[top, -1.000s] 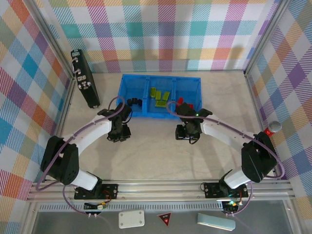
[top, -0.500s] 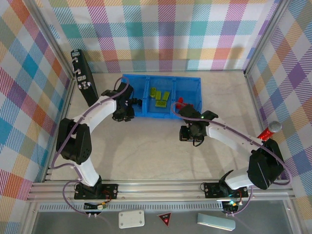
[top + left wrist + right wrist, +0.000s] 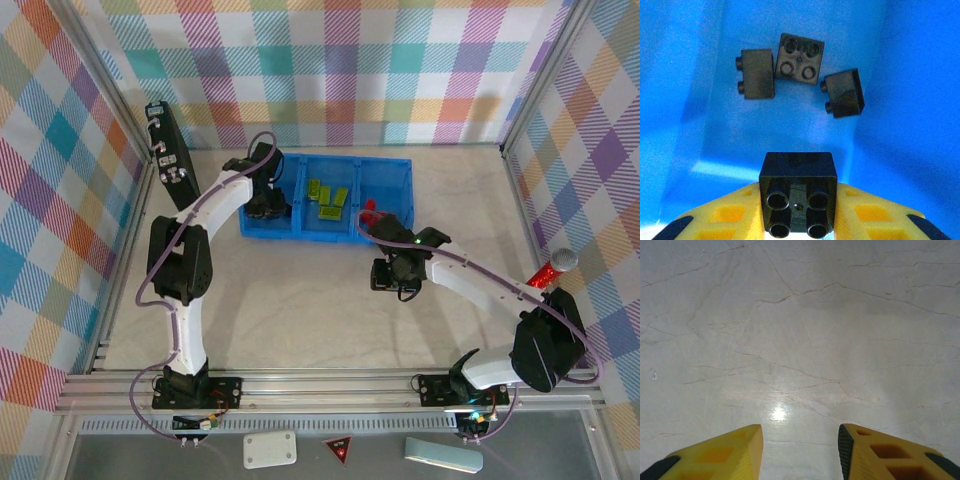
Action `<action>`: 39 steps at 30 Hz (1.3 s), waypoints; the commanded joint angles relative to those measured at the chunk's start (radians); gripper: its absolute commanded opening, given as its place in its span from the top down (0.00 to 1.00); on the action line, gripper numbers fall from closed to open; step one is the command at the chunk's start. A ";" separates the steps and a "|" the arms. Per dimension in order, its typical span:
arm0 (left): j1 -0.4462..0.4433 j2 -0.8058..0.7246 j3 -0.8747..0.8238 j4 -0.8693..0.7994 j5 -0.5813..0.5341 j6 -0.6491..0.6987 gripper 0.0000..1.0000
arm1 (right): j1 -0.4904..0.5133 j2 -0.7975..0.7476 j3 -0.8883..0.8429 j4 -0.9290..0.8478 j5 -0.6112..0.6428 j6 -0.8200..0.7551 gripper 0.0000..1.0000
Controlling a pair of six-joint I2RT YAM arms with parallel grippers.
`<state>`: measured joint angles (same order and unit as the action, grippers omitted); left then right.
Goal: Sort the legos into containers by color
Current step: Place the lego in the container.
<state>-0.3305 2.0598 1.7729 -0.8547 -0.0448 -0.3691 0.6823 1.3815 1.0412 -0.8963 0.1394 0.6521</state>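
Left gripper (image 3: 798,212) clamped on a small black plastic cube brick (image 3: 798,175), over the left compartment of the long bright blue plastic tray (image 3: 390,178); three more black bricks (image 3: 800,59) lie on its floor. Lime-green studded bricks (image 3: 328,195) in middle compartment, red flat bricks (image 3: 370,208) in right one. Right gripper (image 3: 800,450) jaws apart, empty, above the pale marble table (image 3: 800,315)

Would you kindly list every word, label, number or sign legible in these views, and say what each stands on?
No text can be read.
White labels on the black case: too small to read.
Red triangle sign at the overhead view's bottom edge: marking blurred.
Studs of the black brick: no lettering legible.
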 commanded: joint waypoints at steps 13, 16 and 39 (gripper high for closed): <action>0.039 0.176 0.142 -0.007 0.041 0.033 0.66 | 0.006 -0.025 -0.003 -0.049 0.013 0.039 0.54; 0.041 0.192 0.156 -0.014 0.047 0.029 0.63 | 0.006 -0.028 0.003 -0.056 0.015 0.038 0.54; 0.041 -0.073 0.042 0.011 0.029 0.061 0.52 | -0.080 -0.109 0.064 -0.112 0.207 -0.061 0.47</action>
<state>-0.3019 2.1021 1.8565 -0.8532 -0.0010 -0.3389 0.6380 1.3014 1.0859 -0.9833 0.3019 0.6266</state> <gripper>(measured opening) 0.480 0.526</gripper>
